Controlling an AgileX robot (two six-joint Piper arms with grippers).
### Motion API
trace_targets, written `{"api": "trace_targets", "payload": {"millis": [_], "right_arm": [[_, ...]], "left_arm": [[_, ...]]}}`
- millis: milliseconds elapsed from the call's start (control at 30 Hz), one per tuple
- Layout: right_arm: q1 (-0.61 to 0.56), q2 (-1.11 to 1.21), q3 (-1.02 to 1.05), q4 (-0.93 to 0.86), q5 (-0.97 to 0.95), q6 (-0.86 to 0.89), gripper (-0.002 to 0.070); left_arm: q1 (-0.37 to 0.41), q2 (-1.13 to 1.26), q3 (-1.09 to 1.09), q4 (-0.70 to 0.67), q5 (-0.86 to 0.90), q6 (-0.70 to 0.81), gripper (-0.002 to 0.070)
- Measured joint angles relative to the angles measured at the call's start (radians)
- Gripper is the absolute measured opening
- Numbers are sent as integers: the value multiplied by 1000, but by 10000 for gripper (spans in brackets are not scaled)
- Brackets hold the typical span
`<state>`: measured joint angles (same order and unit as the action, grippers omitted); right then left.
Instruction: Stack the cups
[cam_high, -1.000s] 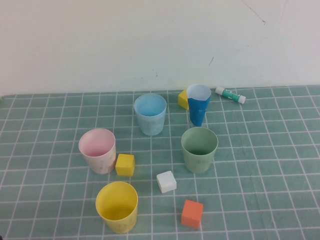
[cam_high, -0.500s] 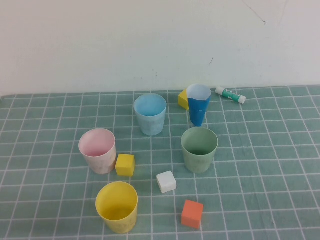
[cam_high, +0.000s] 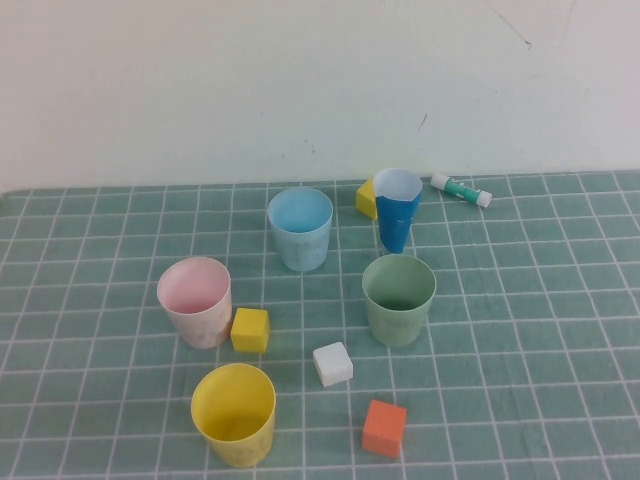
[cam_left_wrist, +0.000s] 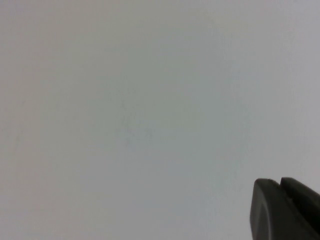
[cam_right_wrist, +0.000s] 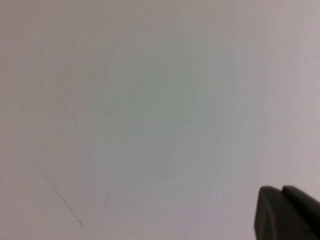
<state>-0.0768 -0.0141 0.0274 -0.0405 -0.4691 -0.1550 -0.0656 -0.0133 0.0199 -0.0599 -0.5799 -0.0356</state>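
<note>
Neither arm appears over the table from the high camera. The left gripper (cam_left_wrist: 286, 210) shows only as a dark corner of its body against a blank pale wall in its wrist view, and the right gripper (cam_right_wrist: 287, 212) shows the same way in its own; whether either is open or closed cannot be told, and nothing is seen in their hold.

On the green checked cloth (cam_high: 540, 330), five cups stand upright and apart, none stacked. The blue cup (cam_high: 300, 228) is far back, left of centre. The green cup (cam_high: 399, 299) stands nearer and to the right. The pink cup (cam_high: 195, 301) is at the left, with a yellow cube (cam_high: 250, 330) just beside it on its right. The yellow cup (cam_high: 234, 414) is nearest.

A white cube (cam_high: 333, 364) and an orange cube (cam_high: 384, 428) lie near the green cup's near side. Beyond it stands a dark blue cone cup (cam_high: 396, 208), with a second yellow block (cam_high: 366, 198) against its left and a glue stick (cam_high: 461, 189) to its right near the wall.
</note>
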Motion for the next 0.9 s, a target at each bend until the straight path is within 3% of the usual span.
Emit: {"api": "trace_targets", "payload": {"millis": [100, 167, 333, 533, 700, 900], "right_arm": [[0, 0, 0, 16, -8, 4, -3], [0, 0, -3, 18, 25, 6, -3], [0, 0, -141, 20, 349, 8, -3], [0, 79, -370, 21, 734, -31, -3], [0, 259, -482, 142, 1007, -231, -3], [0, 415, -497, 471, 1096, -541, -3]], "left_arm": [[0, 0, 0, 3, -8, -13, -2], [0, -2, -25, 23, 108, -44, -2], [0, 35, -216, 60, 508, -97, -2], [0, 273, -462, 48, 796, -105, -2], [0, 543, -694, -31, 1128, -27, -2], [0, 856, -874, -241, 1334, 214, -2]]}}
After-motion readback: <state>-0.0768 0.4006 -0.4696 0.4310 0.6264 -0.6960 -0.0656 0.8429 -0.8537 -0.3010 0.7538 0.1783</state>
